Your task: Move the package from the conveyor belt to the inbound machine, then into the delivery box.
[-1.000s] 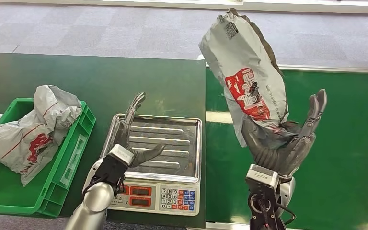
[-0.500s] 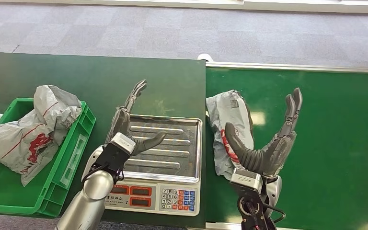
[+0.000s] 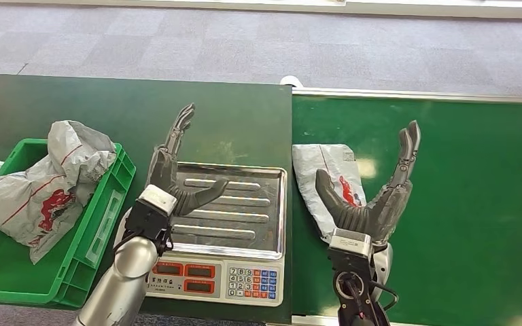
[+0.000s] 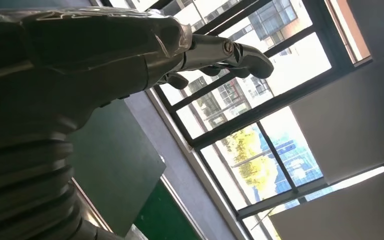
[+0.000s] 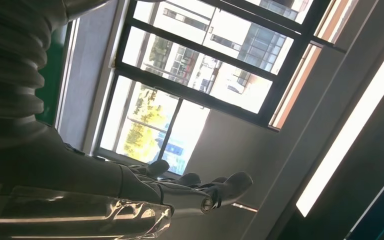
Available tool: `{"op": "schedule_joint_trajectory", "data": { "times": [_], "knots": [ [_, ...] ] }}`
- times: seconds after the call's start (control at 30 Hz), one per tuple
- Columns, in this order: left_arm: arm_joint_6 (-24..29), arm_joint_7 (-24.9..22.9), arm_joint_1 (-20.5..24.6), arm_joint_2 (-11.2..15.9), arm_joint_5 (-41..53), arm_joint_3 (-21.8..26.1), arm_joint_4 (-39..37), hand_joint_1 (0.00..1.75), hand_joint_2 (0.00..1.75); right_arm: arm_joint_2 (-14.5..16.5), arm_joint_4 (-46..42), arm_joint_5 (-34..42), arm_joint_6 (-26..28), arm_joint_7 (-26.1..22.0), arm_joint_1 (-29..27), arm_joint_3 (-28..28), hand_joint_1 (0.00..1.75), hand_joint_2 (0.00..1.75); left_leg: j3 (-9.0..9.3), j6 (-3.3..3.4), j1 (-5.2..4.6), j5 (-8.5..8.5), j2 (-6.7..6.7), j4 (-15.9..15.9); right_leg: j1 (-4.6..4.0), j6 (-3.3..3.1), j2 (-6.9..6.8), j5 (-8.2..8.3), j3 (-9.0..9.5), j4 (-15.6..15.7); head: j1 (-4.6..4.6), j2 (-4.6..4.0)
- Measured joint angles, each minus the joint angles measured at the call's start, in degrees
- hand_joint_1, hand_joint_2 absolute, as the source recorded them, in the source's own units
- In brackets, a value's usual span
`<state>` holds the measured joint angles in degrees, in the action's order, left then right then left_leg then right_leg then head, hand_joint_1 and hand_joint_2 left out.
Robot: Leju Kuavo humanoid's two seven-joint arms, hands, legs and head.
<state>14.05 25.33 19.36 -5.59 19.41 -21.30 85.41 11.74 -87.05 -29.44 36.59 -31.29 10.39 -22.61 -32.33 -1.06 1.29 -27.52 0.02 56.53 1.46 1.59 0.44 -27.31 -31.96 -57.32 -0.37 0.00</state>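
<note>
The right hand [image 3: 370,197] is raised over the green conveyor belt [image 3: 462,204], palm turned inward, its fingers spread wide and pointing up and away from the robot; it holds nothing. The thumb stretches out toward the robot's left. The package [image 3: 326,182], a grey plastic mailer with a red print, lies flat on the belt just beside and partly behind that thumb, on the thumb side of the hand, near the belt's edge next to the scale. Whether the thumb touches the bag cannot be told.

The left hand [image 3: 173,173] hangs above the far left corner of the scale's steel tray [image 3: 245,204], also wide apart with nothing in it: fingers [image 4: 230,52] straight and reaching forward, thumb angled across the ribbed tray. The weighing scale [image 3: 228,275], with its red displays and keypad, stands in front of that hand's wrist on the dark green table [image 3: 75,102].

Further out on the left hand's outer side sits a green plastic crate [image 3: 105,224], holding another crumpled grey mailer [image 3: 47,183] with a red print, which drapes over the crate's rim.
</note>
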Motion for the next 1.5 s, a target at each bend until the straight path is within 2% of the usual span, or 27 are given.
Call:
{"op": "schedule_joint_trajectory", "data": {
  "times": [0.13,0.23,0.37,0.47,0.53,0.63,0.77,0.9,1.0,1.13,1.23,1.4,1.5],
  "knots": [
    [1.5,2.5,-0.5,0.5,-3.4,1.4,1.0,0.00,1.75,-0.3,0.3,1.1,0.5,0.3,0.2,0.4,0.00,1.75,0.00,0.00,0.00,0.00,0.00,0.0,0.00,0.00,0.00,0.00,0.00,0.0,0.00,0.00],
    [4.6,5.8,-2.3,1.0,-5.9,3.1,3.1,0.00,1.75,-1.0,0.3,8.1,-1.7,2.1,0.2,3.1,0.00,1.75,0.00,0.00,0.00,0.00,0.00,0.0,0.00,0.00,0.00,0.00,-0.01,0.0,0.00,0.00],
    [7.4,8.3,-6.2,2.0,-9.2,6.4,7.5,0.00,1.75,-2.8,2.6,23.0,-10.2,6.5,0.4,12.8,0.00,1.75,-0.02,0.00,-0.02,-0.01,-0.02,0.0,0.02,0.01,-0.02,-0.01,0.01,0.0,0.01,0.00],
    [7.7,8.7,-8.4,2.7,-11.0,9.2,10.2,0.00,1.75,-4.8,10.0,26.8,-17.1,9.5,2.1,21.2,0.00,1.75,-0.03,0.01,-0.02,-0.01,-0.06,0.0,0.02,0.01,-0.02,0.00,0.03,0.0,0.01,0.00],
    [7.7,8.6,-9.5,2.8,-11.3,10.7,11.6,0.00,1.75,-6.3,16.6,25.8,-20.8,11.4,3.8,25.4,0.00,1.75,-0.02,0.01,-0.02,0.00,-0.06,0.0,0.02,0.01,-0.02,0.01,0.04,0.0,0.01,0.00],
    [8.1,8.3,-11.4,2.8,-10.8,12.6,13.6,0.00,1.75,-8.2,25.8,21.9,-23.6,14.5,6.4,29.1,0.00,1.75,0.00,0.03,-0.01,0.02,-0.06,0.0,0.01,0.01,-0.02,0.02,0.03,0.0,-0.01,0.00],
    [8.7,8.0,-14.7,2.8,-11.0,14.6,15.3,0.00,1.75,-10.0,35.1,18.6,-26.1,17.9,9.2,31.5,0.00,1.75,0.00,0.03,-0.01,0.02,-0.05,0.0,0.00,0.01,-0.01,0.01,0.00,0.0,-0.01,0.00],
    [8.6,8.0,-17.2,2.8,-11.8,16.0,16.1,0.00,1.75,-11.0,40.9,17.9,-27.2,18.6,10.7,32.9,0.00,1.75,-0.04,0.03,-0.01,0.02,-0.05,0.0,0.01,0.02,-0.04,-0.02,-0.02,0.0,-0.01,0.00],
    [8.5,8.0,-18.0,2.7,-11.9,16.5,16.3,0.00,1.75,-11.3,43.2,17.5,-27.8,18.8,11.2,33.4,0.00,1.75,-0.04,0.03,-0.01,0.02,-0.05,0.0,0.01,0.02,-0.04,-0.02,-0.01,0.0,0.01,0.00],
    [7.6,8.0,-18.3,2.7,-12.2,16.7,16.3,0.00,1.75,-11.5,45.5,14.5,-32.7,20.4,11.6,33.5,0.00,1.75,-0.04,0.03,-0.01,0.02,-0.06,0.0,0.01,0.01,-0.03,-0.01,0.00,0.0,0.00,0.00],
    [7.4,8.0,-18.3,2.7,-12.4,16.7,16.2,0.00,1.75,-11.5,45.8,13.7,-34.1,20.6,11.7,33.4,0.00,1.75,-0.03,0.03,-0.01,0.02,-0.06,0.0,0.01,0.01,-0.03,0.00,0.00,0.0,0.00,0.00],
    [6.0,7.5,-17.0,2.0,-13.1,16.6,14.9,0.00,1.75,-11.6,52.1,8.2,-42.8,20.2,14.1,30.0,0.00,1.75,-0.01,0.02,-0.01,0.04,-0.05,0.0,0.00,0.00,-0.05,0.01,0.00,0.0,0.00,0.00],
    [5.5,7.2,-16.3,1.9,-13.1,16.6,14.6,0.00,1.75,-11.5,54.1,7.6,-48.5,16.4,14.8,28.4,0.00,1.75,-0.01,0.02,-0.01,0.03,-0.02,0.0,0.00,0.00,-0.02,0.01,-0.01,0.0,0.01,0.00]
  ]
}}
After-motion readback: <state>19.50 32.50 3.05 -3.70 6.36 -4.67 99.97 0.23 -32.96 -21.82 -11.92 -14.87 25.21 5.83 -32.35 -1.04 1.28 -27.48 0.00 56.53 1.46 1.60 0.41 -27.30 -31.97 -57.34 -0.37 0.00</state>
